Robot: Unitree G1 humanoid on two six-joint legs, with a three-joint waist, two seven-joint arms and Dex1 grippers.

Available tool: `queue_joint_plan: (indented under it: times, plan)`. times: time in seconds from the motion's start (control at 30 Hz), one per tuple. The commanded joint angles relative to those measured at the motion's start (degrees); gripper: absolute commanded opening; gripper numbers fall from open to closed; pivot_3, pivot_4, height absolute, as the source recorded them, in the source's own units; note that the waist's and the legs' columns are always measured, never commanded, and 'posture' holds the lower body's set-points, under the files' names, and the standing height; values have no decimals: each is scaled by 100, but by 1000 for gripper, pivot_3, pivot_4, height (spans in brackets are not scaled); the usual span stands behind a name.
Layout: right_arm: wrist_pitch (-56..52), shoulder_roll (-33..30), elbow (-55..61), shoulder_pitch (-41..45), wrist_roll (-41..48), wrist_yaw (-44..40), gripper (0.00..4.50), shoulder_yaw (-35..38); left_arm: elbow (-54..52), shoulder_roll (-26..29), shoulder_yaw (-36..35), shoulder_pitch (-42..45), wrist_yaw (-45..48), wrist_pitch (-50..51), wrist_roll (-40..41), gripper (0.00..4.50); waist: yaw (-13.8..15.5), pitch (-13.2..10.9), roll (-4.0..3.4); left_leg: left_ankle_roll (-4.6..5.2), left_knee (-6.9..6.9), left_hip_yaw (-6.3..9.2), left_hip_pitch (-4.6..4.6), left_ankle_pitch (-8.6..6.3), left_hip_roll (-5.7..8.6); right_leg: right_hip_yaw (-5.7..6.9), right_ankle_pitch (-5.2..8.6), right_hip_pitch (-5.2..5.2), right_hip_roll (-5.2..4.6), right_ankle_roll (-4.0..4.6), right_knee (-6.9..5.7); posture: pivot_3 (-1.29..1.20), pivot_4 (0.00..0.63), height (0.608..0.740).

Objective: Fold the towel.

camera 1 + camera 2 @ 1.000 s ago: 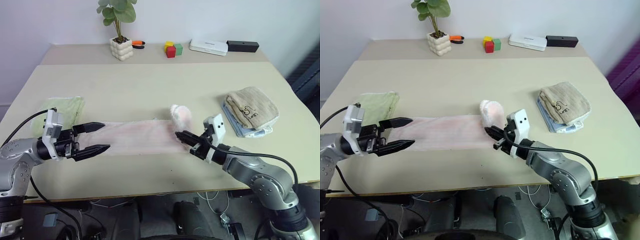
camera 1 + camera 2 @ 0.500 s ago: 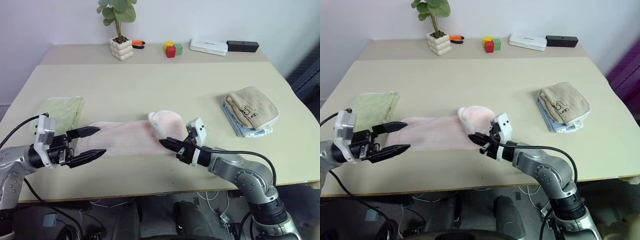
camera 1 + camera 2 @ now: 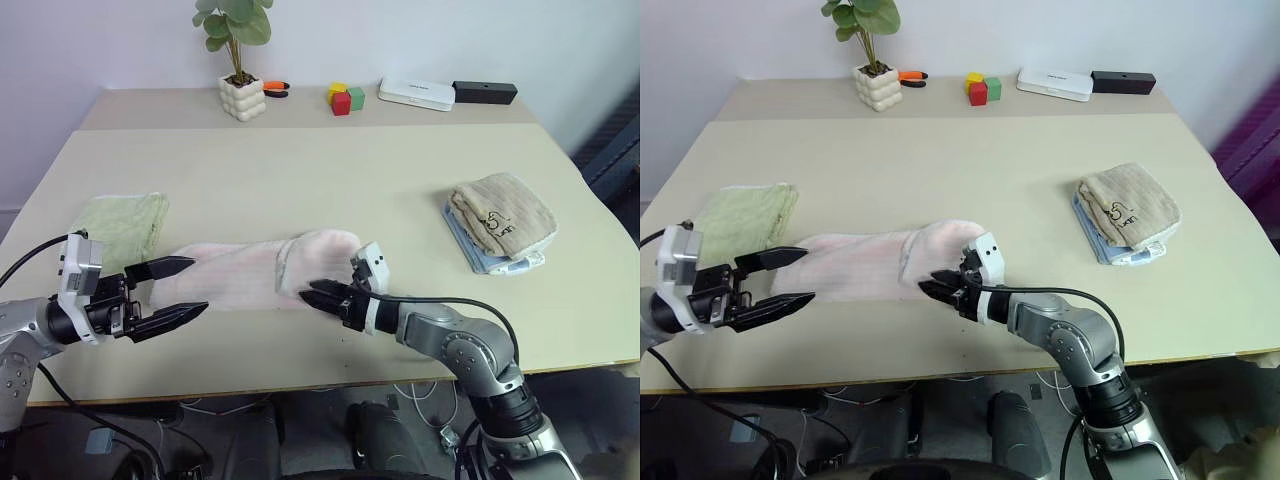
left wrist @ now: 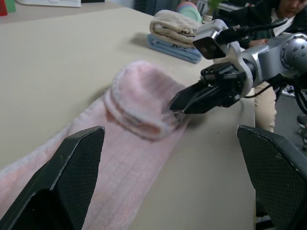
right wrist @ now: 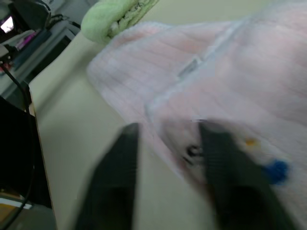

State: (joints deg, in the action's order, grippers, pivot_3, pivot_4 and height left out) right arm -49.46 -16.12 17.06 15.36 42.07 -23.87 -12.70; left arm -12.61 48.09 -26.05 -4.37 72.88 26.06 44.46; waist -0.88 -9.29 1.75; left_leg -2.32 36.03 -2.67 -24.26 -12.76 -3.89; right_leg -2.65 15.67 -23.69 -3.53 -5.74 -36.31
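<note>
Folded-over towel (image 3: 270, 272) end moved left; right end effector (image 3: 318, 295) spread; left (image 3: 178, 291) spread.

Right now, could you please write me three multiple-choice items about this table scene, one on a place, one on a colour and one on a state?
1. Where does the light green towel lie?
A. on the tan towel
B. beside the pink towel's end, near the left gripper
C. by the plant

2. What colour is the towel lying between the grippers?
A. pale pink
B. blue
C. tan

3. How does the pink towel lie?
A. flat at full length
B. rolled up
C. one end folded over onto itself

Answers:
1 B: the light green towel lies past the towel's end by the left gripper.
2 A: the towel is pale pink.
3 C: the end by the right gripper lies doubled over.
</note>
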Motion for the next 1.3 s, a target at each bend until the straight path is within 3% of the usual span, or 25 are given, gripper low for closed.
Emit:
queue_joint_plan:
  times: [0.03,0.07,0.1,0.33,0.43,0.5,0.6,0.83,1.3]
  plan:
    - [108,118,106,98,-56,-40,3913,146,-188,97,-195,-25,-22,35,119,4500,-3,0,0,0,0,0,0,0,0,0,0,0,0,0,0,0,150,740]
    - [117,128,136,114,-55,-34,4392,217,-190,99,-188,-26,-24,40,128,4500,-3,0,0,0,0,-1,0,0,0,0,0,0,0,0,0,0,150,740]
    - [129,92,208,122,-43,-74,4459,283,-182,96,-180,-24,-28,39,131,4500,-3,0,0,0,0,0,0,0,0,0,0,0,0,0,0,0,150,740]
    - [143,-162,614,381,1162,-727,4459,1551,51,3,53,206,8,-75,42,4500,6,-1,-1,0,2,-1,-2,0,0,1,-1,0,0,-1,-1,0,150,740]
    - [185,-331,584,493,1165,-870,4459,1676,173,-42,194,387,25,-131,-18,4500,8,-1,-2,0,2,0,-1,0,0,1,-1,0,1,-2,-4,0,150,740]
    - [490,-369,339,582,717,-845,4459,1579,260,-61,283,503,42,-163,-51,4500,3,-1,-2,0,0,-1,-1,0,0,1,-1,-2,1,-2,-4,0,150,740]
    - [1388,-302,-270,802,-322,-676,3649,1348,357,-61,334,592,95,-191,-77,4500,-23,-1,-1,0,1,-1,-2,0,0,0,-2,-5,4,-3,-7,0,150,740]
    - [3386,-71,-1708,1013,-2065,-997,39,562,297,-84,377,585,99,-132,-61,4500,-23,-1,-2,0,-1,-1,-7,0,0,0,-5,-15,7,-8,-12,0,150,740]
    - [4763,408,-2618,374,-3097,-1534,13,-218,-33,-69,155,130,-68,-123,23,4500,-18,-2,-3,0,5,-1,-7,0,0,-1,-3,-16,6,-5,-24,0,150,740]
